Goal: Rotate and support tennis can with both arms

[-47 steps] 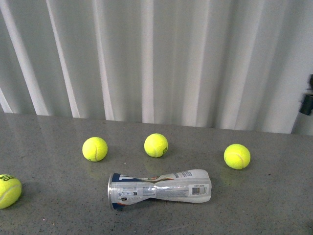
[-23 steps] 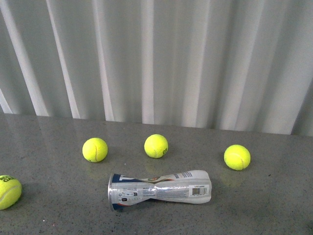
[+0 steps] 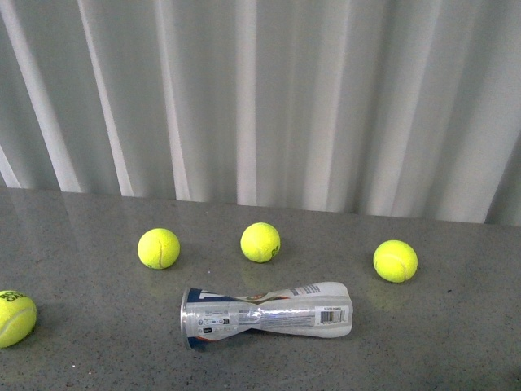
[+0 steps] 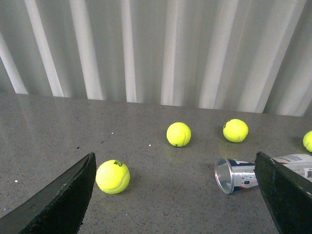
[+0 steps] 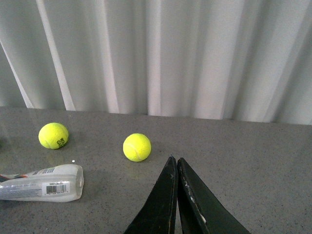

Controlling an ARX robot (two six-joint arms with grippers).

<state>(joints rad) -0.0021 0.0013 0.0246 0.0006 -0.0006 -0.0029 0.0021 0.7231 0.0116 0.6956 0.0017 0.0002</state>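
The can (image 3: pixel 264 314) lies sideways, untouched.
We note left gripper (image 4: pixel 174 165) spread wide, right gripper (image 5: pixel 175 163) pressed closed, both empty; can on table (image 3: pixel 440 350), just before middle ball (image 3: pixel 260 242).

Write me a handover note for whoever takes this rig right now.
Left pincer: open, empty.
Right pincer: shut, empty.
Tennis can lies on its side on the table, metal rim toward the robot's left. Four tennis balls lie loose nearby.
Done: nothing; neither pincer touches the can.
To do: grasp, rotate and support it with both arms.
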